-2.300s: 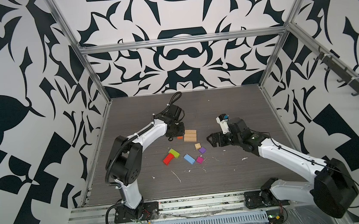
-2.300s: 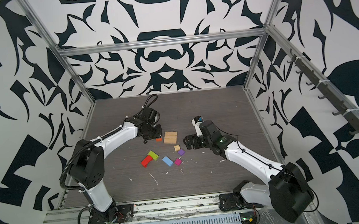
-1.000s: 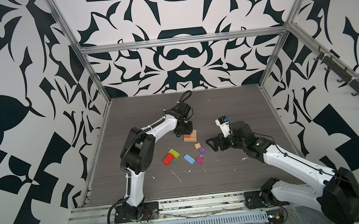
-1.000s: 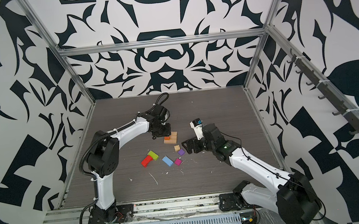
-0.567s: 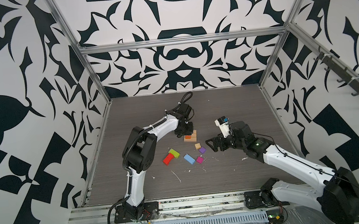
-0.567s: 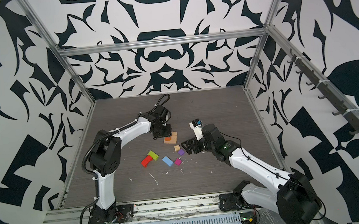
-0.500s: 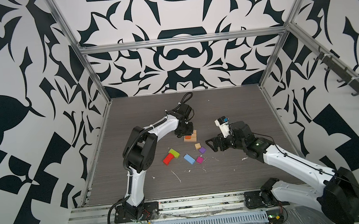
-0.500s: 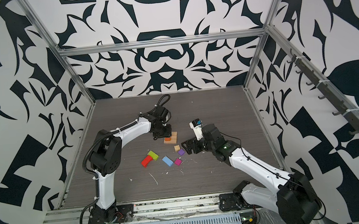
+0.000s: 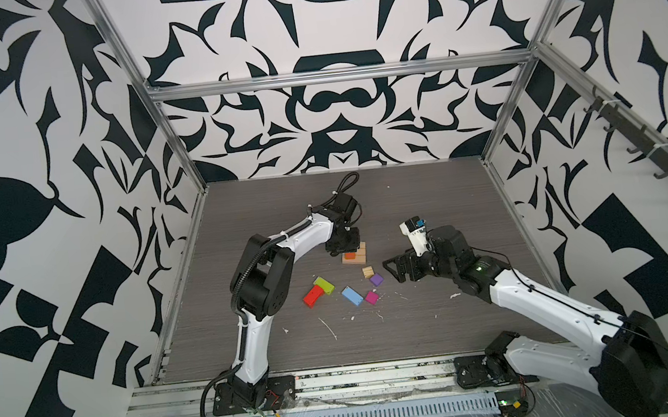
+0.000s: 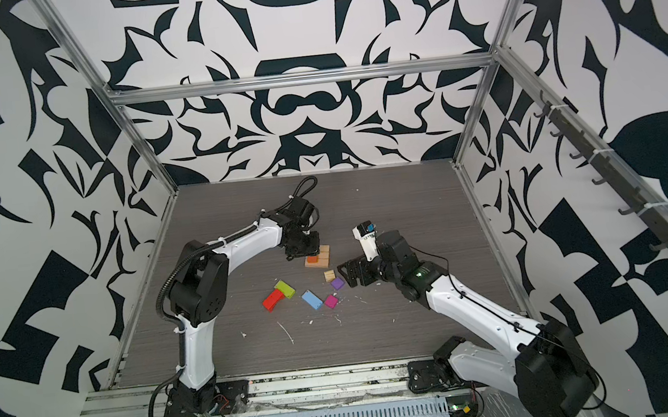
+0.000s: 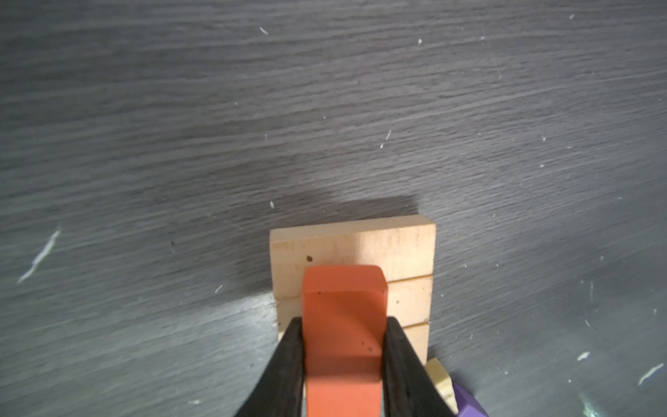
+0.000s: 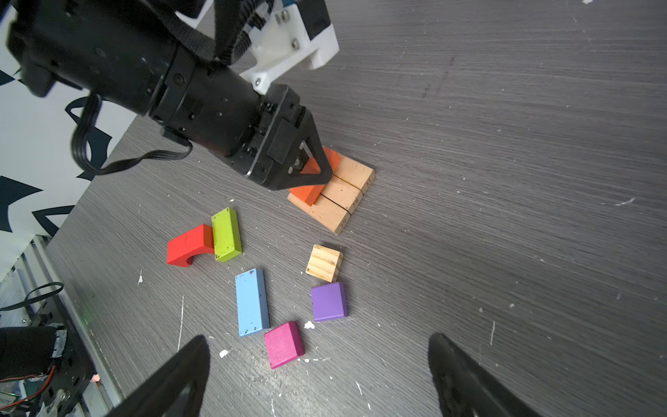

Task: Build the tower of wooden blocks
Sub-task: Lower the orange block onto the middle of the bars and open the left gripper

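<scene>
Grips the orange block by its long sides in the left claw, clamped firmly, leaving the underside free to land flat. Holds it low over the tower base, three plain oblongs laid side by side near the middle of the desk; cannot tell whether resting on it or just above. Lays it crosswise to the seams and along one edge, as first piece of the second layer, probably to bridge all three oblongs and leave room for two more alongside. Hovers the right claw spread wide and empty above the loose pieces, likely staged for the next pick. Leaves the red arch touching the lime-green oblong; blue oblong, tan cube, purple cube and magenta cube flat and apart, open to a grasp from above.
</scene>
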Controlling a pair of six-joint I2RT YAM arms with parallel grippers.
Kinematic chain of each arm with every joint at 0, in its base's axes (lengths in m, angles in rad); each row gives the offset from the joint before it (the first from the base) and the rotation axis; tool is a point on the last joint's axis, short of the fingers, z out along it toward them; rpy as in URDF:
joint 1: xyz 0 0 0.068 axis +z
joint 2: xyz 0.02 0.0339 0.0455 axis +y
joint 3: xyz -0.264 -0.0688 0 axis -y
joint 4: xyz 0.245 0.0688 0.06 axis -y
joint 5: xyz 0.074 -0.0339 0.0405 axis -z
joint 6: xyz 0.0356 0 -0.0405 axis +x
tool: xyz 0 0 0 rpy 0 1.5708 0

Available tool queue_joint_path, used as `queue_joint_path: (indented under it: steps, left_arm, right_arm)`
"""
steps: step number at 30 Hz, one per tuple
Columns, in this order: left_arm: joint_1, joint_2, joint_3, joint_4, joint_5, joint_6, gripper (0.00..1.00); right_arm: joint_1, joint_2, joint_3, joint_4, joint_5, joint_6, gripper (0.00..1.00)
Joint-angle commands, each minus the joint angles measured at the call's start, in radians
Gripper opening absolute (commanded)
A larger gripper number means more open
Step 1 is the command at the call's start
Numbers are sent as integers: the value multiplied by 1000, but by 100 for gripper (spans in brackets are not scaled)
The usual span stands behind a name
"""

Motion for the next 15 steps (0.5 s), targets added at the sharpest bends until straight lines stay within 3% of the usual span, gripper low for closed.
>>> queue_joint_path:
  steps: [1,15]
  left_arm:
    - [-3,21,23,-26,-11,-11,30]
    - [-5,33,23,-22,-13,-12,35]
  right_arm:
    - [7,-13,8,13,8,-11,97]
    - [8,-16,8,10,10,-12,97]
